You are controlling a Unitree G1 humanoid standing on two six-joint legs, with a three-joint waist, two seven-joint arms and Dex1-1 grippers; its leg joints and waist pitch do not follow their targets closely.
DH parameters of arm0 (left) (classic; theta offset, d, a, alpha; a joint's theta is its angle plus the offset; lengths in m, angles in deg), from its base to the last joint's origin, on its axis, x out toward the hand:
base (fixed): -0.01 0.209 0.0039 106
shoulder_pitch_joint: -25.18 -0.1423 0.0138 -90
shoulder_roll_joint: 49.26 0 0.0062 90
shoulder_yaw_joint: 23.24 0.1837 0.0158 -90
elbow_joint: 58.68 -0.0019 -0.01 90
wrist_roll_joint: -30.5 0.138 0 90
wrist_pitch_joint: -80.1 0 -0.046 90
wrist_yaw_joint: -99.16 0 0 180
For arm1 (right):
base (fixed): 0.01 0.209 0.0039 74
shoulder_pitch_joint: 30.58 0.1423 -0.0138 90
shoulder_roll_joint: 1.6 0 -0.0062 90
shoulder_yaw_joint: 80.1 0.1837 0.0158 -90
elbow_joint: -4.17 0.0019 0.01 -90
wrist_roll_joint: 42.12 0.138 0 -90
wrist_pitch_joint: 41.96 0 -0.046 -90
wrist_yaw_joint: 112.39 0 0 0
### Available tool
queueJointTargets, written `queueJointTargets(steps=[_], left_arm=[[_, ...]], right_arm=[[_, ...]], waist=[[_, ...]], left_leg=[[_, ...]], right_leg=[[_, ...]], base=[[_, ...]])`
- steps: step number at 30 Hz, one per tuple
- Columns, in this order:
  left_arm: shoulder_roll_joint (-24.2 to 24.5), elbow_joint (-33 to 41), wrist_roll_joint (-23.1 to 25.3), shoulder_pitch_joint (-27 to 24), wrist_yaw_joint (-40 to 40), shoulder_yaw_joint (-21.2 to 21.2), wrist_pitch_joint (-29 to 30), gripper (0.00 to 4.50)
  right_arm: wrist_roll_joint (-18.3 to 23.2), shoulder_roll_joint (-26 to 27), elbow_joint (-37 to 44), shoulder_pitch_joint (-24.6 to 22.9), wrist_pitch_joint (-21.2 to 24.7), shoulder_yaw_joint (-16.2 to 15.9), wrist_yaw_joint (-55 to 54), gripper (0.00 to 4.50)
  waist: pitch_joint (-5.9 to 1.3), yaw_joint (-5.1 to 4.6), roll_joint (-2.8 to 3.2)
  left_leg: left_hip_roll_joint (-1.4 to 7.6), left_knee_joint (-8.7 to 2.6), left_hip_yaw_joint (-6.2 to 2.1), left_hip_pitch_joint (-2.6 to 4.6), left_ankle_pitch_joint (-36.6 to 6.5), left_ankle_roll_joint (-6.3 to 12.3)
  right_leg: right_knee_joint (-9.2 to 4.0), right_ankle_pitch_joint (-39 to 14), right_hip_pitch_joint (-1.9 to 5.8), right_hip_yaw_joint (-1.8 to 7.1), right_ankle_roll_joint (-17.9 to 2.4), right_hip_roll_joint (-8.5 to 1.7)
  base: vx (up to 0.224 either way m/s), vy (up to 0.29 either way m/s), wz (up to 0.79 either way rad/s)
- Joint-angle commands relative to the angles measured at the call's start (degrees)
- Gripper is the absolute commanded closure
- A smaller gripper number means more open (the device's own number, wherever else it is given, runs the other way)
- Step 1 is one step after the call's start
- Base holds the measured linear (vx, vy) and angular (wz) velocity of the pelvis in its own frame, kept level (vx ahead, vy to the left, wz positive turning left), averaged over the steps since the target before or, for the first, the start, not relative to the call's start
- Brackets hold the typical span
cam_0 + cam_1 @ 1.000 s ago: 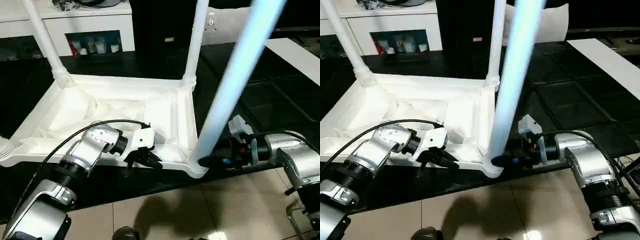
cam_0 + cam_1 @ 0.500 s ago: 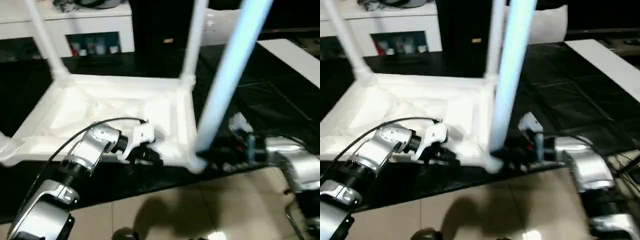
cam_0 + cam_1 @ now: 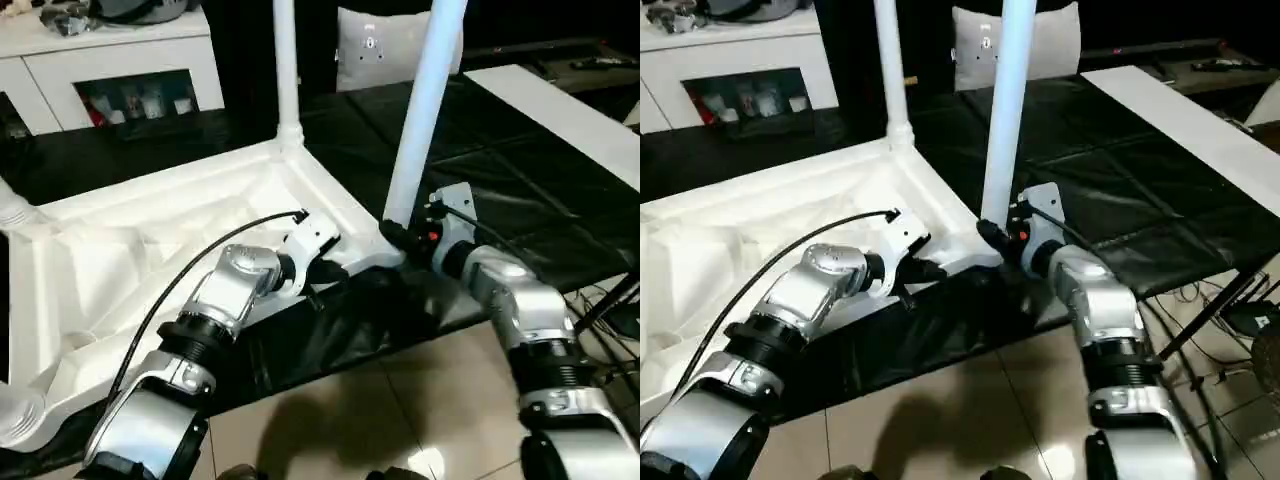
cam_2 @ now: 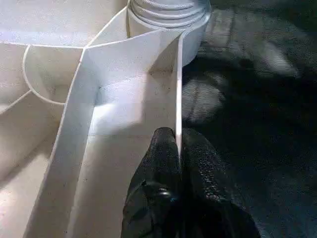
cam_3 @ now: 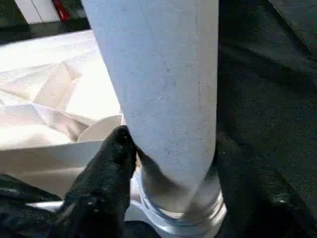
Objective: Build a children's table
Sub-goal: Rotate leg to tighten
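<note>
The white tabletop [image 3: 150, 250] lies underside up on the black-covered worktop [image 3: 520, 170], its near corner at the worktop's front edge. Legs stand in the far corner socket [image 3: 286, 70] and the near one [image 3: 425, 100]; another leg's base [image 3: 12, 205] shows at the left edge. The left gripper [image 4: 179, 148] has its fingers pinching the tabletop's thin rim wall. The right gripper [image 5: 168, 148] has its fingers closed around the near leg just above its socket. Seating this leg looks like the late step; whether the fourth leg is in cannot be told.
</note>
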Motion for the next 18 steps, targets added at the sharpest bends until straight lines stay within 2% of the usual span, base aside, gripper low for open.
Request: queueJointTargets(steps=[1,3,4,8,9,11,16,17,18], left_arm=[[-0.58,3.72,-1.44,0.67,2.70,1.03,-3.90,4.50],[-0.15,3.67,-1.38,0.48,3.33,1.42,-5.10,4.50],[1.19,3.92,-1.36,-0.17,5.60,2.31,-7.37,4.50],[2.80,4.12,-1.37,-0.79,8.19,2.95,-8.94,4.50],[4.27,4.12,-1.41,-1.16,10.66,3.39,-10.13,4.50],[5.83,4.33,-1.59,-1.53,13.61,4.01,-11.67,4.50],[9.46,6.49,-3.05,-2.59,22.68,6.31,-14.50,4.50],[11.29,6.89,-2.40,-2.75,25.83,7.96,-16.47,4.50],[11.29,6.89,-2.40,-2.75,25.83,7.96,-16.47,4.50]], right_arm=[[1.03,-0.06,1.91,-1.56,-2.18,-4.56,8.17,1.49],[1.19,-0.71,1.91,-1.93,-3.13,-4.45,9.07,1.43],[1.89,-2.69,2.35,-2.92,-4.59,-3.79,11.32,1.24],[2.01,-5.60,3.01,-4.15,-7.20,-3.53,15.11,0.88],[2.40,-8.67,4.41,-5.51,-7.95,-3.83,19.81,0.78],[2.99,-11.58,6.24,-6.83,-8.15,-4.31,24.43,0.60],[4.45,-16.40,9.08,-8.59,-9.50,-5.73,33.66,0.60],[4.39,-18.56,10.23,-9.50,-11.76,-7.34,38.16,0.60],[4.39,-18.56,10.23,-9.50,-11.76,-7.34,38.16,0.60]], waist=[[-4.37,0.86,-0.82],[-4.52,1.02,-0.79],[-4.59,1.15,-0.82],[-4.67,1.40,-0.75],[-4.52,1.70,-0.54],[-4.30,2.19,-0.64],[-4.26,2.77,-0.55],[-4.45,3.20,-0.78],[-4.45,3.20,-0.78]], left_leg=[[0.85,-3.38,-0.16,0.11,-9.33,4.17],[0.87,-3.29,-0.13,-0.15,-7.37,5.01],[0.85,-3.21,-0.13,-0.15,-6.49,5.62],[0.92,-2.96,-0.01,-0.28,-5.56,6.66],[0.98,-3.00,-0.02,-0.17,-6.75,6.62],[1.16,-3.13,0.03,0.04,-8.86,6.41],[1.58,-3.36,-0.11,0.07,-11.02,4.95],[1.64,-3.30,-0.05,0.45,-11.65,4.61],[1.64,-3.30,-0.05,0.45,-11.65,4.61]], right_leg=[[-4.54,-12.55,3.45,2.59,-11.45,-3.05],[-4.00,-8.88,3.66,2.72,-12.32,-3.01],[-3.89,-7.16,3.69,2.68,-12.86,-2.99],[-3.46,-4.64,3.59,2.73,-14.09,-2.90],[-3.73,-6.33,3.49,2.66,-14.01,-2.93],[-4.14,-9.35,3.48,2.74,-13.06,-2.95],[-4.22,-13.57,3.20,2.72,-12.23,-3.18],[-4.32,-14.56,3.00,2.71,-12.11,-3.14],[-4.32,-14.56,3.00,2.71,-12.11,-3.14]], base=[[0.000,0.000,0.00],[0.000,0.000,0.00],[0.000,0.000,0.00],[0.000,0.000,0.00],[0.000,0.000,0.00],[0.000,0.000,0.00],[0.000,0.000,0.00],[0.000,0.000,0.00],[0.000,0.000,0.00]])
